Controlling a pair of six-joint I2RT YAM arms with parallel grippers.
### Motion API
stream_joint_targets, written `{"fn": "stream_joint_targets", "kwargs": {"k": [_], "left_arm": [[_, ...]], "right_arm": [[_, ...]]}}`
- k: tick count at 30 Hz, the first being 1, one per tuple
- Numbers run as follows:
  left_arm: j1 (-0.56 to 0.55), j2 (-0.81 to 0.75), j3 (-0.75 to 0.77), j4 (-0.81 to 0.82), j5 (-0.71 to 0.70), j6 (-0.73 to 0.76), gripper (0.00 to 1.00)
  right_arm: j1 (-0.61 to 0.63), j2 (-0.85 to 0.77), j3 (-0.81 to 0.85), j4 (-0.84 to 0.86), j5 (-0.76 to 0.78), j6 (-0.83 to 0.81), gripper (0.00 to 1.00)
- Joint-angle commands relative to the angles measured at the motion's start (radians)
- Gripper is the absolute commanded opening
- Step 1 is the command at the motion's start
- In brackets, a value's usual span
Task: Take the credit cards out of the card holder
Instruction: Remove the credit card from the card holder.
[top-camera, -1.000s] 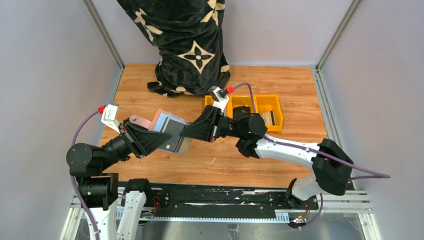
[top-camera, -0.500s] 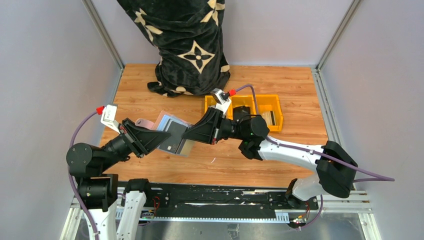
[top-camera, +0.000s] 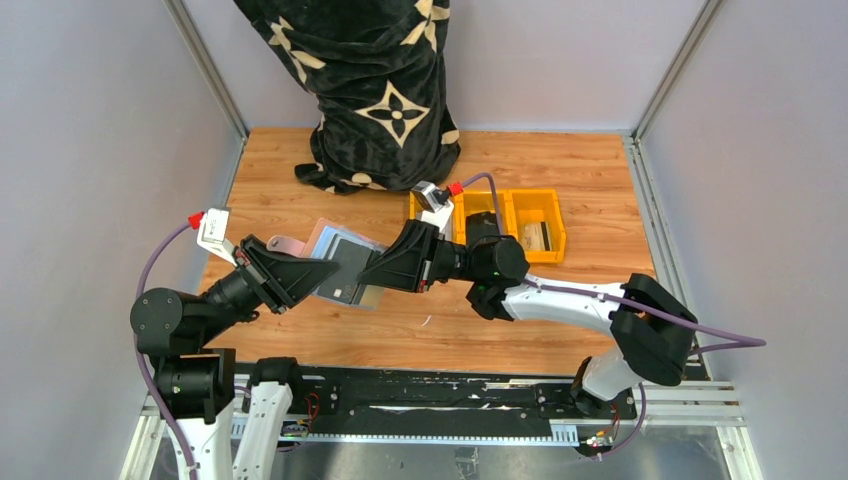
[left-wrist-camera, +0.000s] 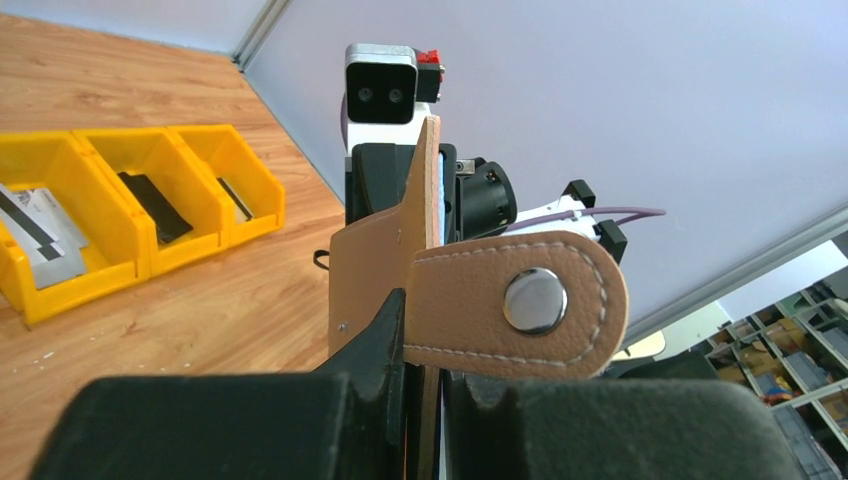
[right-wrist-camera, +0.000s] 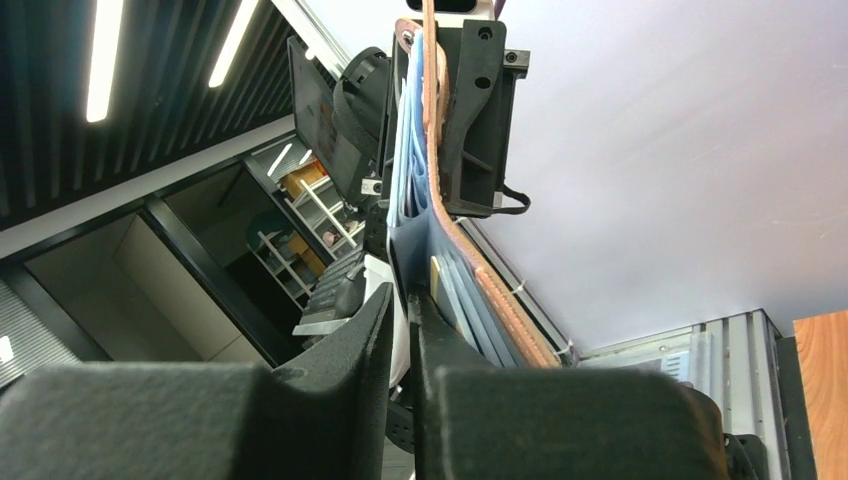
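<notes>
Brown card holder (left-wrist-camera: 460, 305) tight in left tool (left-wrist-camera: 425, 395) and right tool (right-wrist-camera: 405, 315); stud (left-wrist-camera: 535, 300) on strap tab.

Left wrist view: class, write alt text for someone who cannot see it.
The left claw pinches a brown card holder edge-on, its strap tab with a silver snap pointing right. A yellow three-compartment bin sits on the wooden table at left.
</notes>
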Motion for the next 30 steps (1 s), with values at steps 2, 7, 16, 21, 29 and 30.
{"fn": "stream_joint_targets", "kwargs": {"k": [2,7,16,21,29,30], "left_arm": [[-0.002,-0.003,0.016,0.037,-0.004,-0.023,0.06],[-0.002,0.003,0.019,0.042,-0.001,-0.046,0.12],[-0.002,0.011,0.042,0.035,-0.007,-0.050,0.17],[-0.002,0.010,0.041,0.030,-0.006,-0.043,0.17],[-0.002,0.008,0.043,0.032,-0.001,-0.033,0.17],[-0.002,0.008,0.045,0.037,-0.001,-0.033,0.15]], "right_arm": [[0.015,0.016,0.038,0.094,-0.020,0.018,0.01],[0.014,-0.003,0.010,0.119,-0.025,0.010,0.00],[0.015,-0.036,-0.042,0.131,-0.020,0.007,0.00],[0.015,-0.051,-0.053,0.132,-0.022,0.001,0.00],[0.015,-0.059,-0.063,0.138,-0.016,0.008,0.00],[0.014,-0.060,-0.068,0.140,-0.011,0.010,0.00]]}}
